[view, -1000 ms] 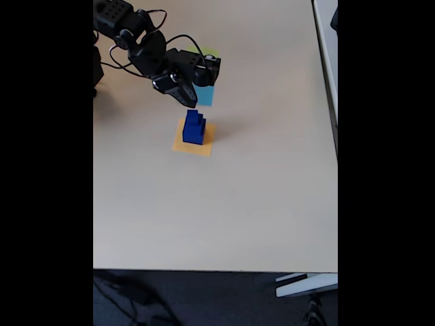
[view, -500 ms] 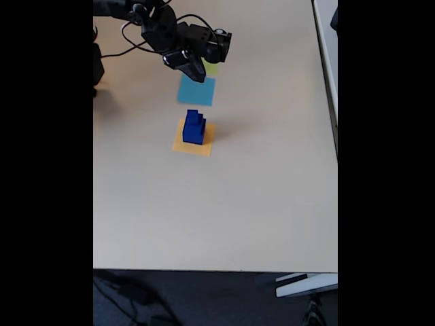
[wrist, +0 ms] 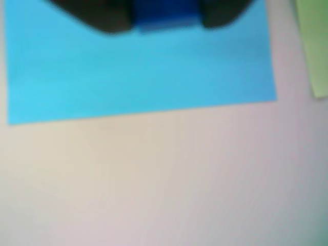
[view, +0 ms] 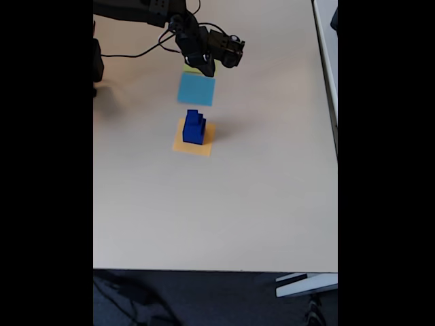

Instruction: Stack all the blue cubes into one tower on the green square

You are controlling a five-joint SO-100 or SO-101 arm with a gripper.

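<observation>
Blue fills the top of the wrist view: the light-blue square (wrist: 138, 72) lies flat on the pale surface (wrist: 154, 179). At the top edge, two dark fingers (wrist: 102, 15) of the hand (wrist: 165, 20) sit close on each side of a small dark blue block (wrist: 165, 14), so the hand looks shut on one of the blue cubes. A strip of the green square (wrist: 313, 46) shows at the upper right edge.

In the fixed view, the hand (view: 204, 66) hangs in the upper middle of the frame, over the green square (view: 192, 69), which peeks out just above the light-blue square (view: 196, 89). Below, a stepped tower of blue cubes (view: 194, 128) stands on the orange square (view: 194, 139), not on the green one.

The step looks like carrying one cube to the green square. Next, the hand likely needs to go down and set the cube flat in the middle of the green patch.

No words or labels can be read anywhere.
</observation>
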